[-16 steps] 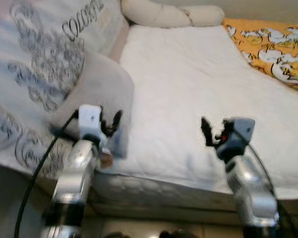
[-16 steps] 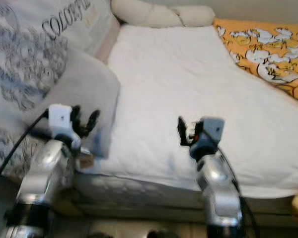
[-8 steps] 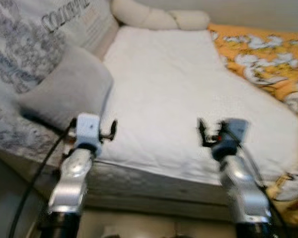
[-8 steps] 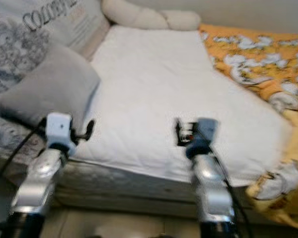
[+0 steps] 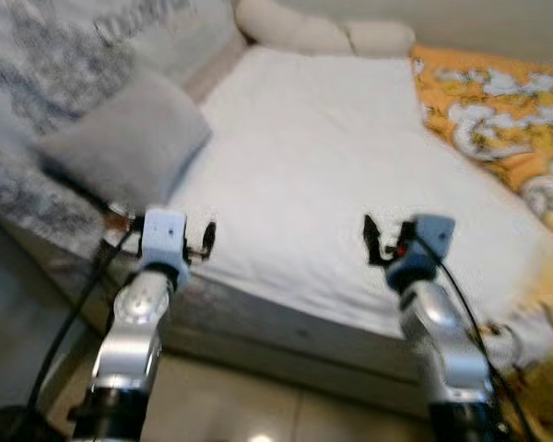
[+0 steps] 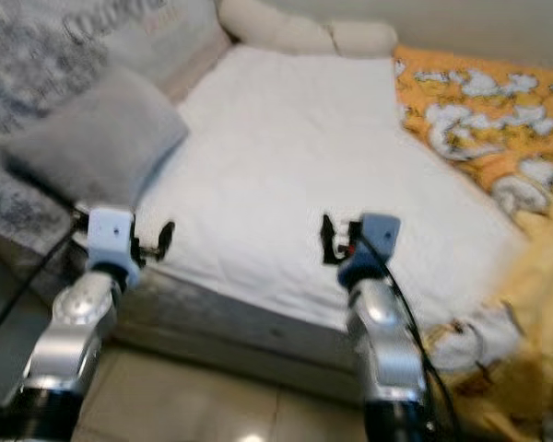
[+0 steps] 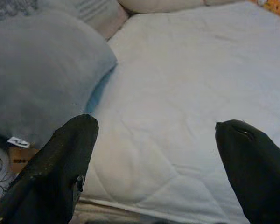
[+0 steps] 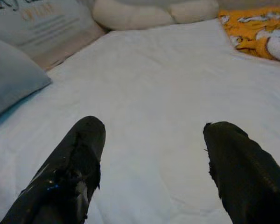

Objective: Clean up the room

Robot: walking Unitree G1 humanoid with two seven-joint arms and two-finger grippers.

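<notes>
Two grippers over bed edge, lower frame. Left eye view: left gripper (image 5: 198, 241) lower left, right gripper (image 5: 380, 244) lower centre-right; one grey pillow (image 5: 129, 138) upper left, one orange blanket (image 5: 498, 115) upper right, slumping off the white bed (image 5: 323, 157). Left wrist view: fingers (image 7: 60, 163) apart, empty. Right wrist view: fingers (image 8: 70, 172) apart, empty. Likely next: reach right for the blanket, grip a thick fold.

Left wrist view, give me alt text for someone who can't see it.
The left tool, fingers apart and empty, hangs over a white mattress. A grey pillow lies beside it, with a cream bolster at the far end.
</notes>
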